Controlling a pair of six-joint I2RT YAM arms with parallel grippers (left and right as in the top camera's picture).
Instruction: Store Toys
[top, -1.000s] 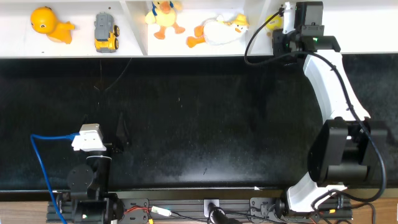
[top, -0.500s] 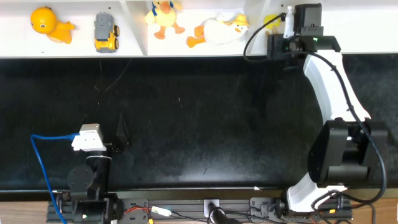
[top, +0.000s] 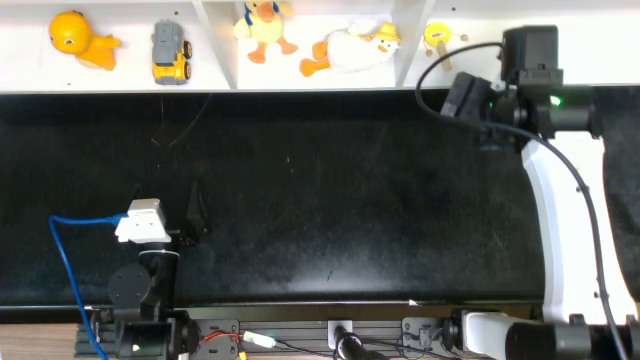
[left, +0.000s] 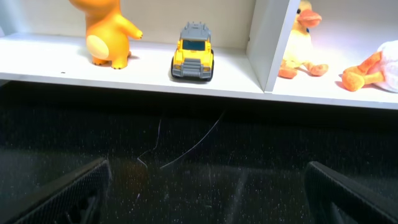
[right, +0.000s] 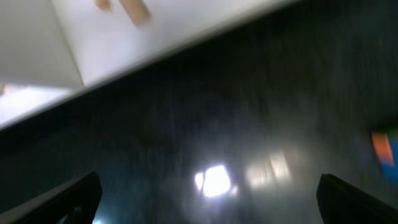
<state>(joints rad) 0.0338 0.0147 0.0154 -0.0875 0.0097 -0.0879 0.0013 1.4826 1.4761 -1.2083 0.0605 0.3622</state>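
Yellow truck (left: 193, 53) ahead of released left tool (left: 208, 183), blurred coloured object (right: 385, 148) near released right tool (right: 208, 196)

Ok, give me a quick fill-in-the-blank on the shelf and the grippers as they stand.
1. The yellow-and-grey toy truck shares its compartment of the white shelf with the ____ dinosaur-like figure.
2. The white plush duck lies beside the ____ plush duck.
3. The left gripper and the right gripper are both ____.
Missing words: orange; yellow; open.
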